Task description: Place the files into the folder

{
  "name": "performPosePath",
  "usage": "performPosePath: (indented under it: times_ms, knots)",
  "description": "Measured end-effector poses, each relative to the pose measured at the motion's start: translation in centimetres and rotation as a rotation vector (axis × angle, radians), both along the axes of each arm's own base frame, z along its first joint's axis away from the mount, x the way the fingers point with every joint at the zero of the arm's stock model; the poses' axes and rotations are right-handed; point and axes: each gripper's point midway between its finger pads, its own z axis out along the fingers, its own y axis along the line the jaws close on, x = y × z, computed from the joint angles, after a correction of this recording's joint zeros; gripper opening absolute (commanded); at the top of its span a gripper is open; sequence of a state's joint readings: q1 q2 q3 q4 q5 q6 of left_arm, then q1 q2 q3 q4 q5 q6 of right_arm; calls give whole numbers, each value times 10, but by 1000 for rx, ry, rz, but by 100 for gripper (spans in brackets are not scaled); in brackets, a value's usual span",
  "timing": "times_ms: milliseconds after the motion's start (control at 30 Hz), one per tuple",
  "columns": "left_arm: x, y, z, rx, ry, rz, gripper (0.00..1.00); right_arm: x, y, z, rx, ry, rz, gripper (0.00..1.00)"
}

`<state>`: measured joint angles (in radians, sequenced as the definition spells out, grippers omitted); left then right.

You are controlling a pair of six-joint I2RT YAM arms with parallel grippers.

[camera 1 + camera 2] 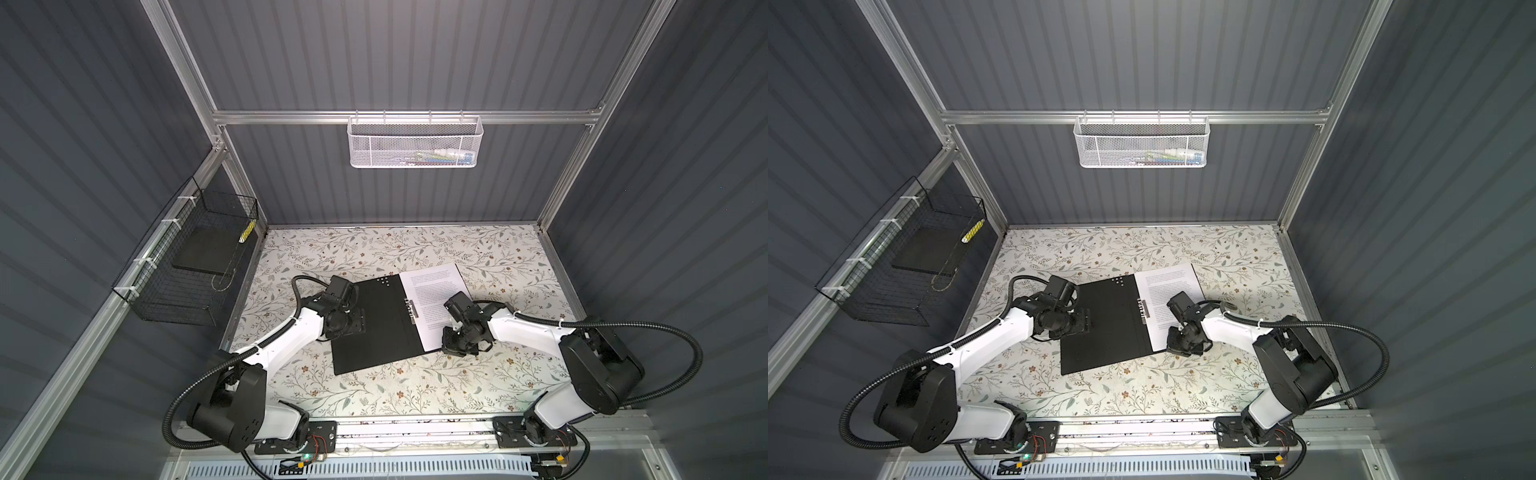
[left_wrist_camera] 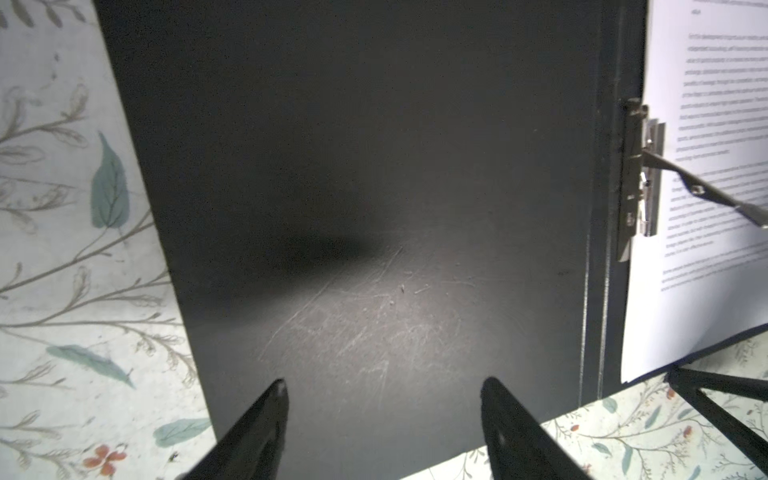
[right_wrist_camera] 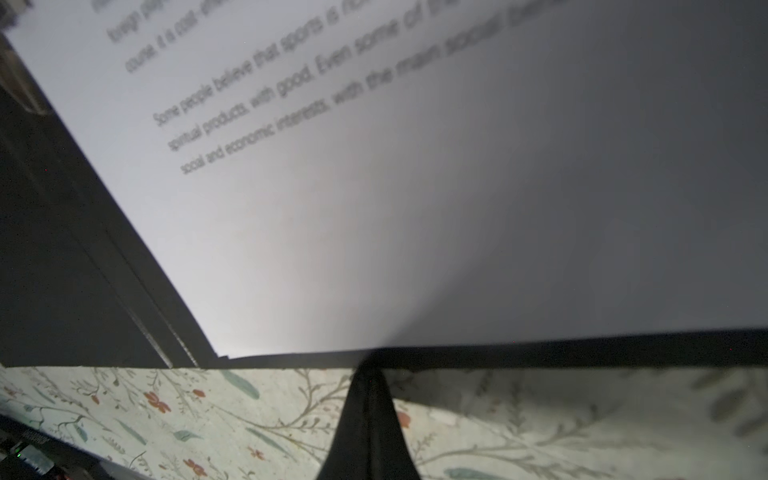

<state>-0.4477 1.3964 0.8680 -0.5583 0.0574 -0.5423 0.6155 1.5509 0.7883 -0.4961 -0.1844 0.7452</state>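
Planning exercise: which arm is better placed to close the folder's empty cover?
Likely left: the left gripper hangs open over the bare half of the folder; the right gripper is shut beside the files.

Both top views are sharp and evenly lit, the surface brightest along its near edge, the walls splayed wide at the edges. In my left wrist view a pale glare and a dark shadow blot sit on the folder. My right wrist view is dim; the files read blurred, half shaded.
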Motion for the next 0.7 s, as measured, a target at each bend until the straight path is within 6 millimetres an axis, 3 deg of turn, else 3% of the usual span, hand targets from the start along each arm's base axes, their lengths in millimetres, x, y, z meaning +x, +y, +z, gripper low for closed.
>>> performPosePath:
  times_ms: [100, 200, 300, 400, 500, 600, 700]
  knots:
    - [10, -8, 1, -22, -1, -3, 73, -2, -3, 14, -1, -8, 9, 22]
    - [23, -17, 0, -45, -8, 4, 72, 7, 17, 45, 79, -63, 29, 33]
    - [35, -24, -5, -61, -8, 16, 71, 25, 42, 78, 174, -125, 32, 36]
    - [43, -29, -17, -65, 4, 29, 70, 48, 60, 98, 234, -164, 1, 34]
    - [44, -30, -28, -61, 23, 38, 70, 71, 74, 102, 275, -163, -47, 31]
    - [45, -29, -32, -59, 23, 46, 70, 88, 83, 95, 287, -138, -94, 25]
    - [43, -26, -37, -52, 25, 55, 70, 98, 92, 88, 298, -107, -133, 25]
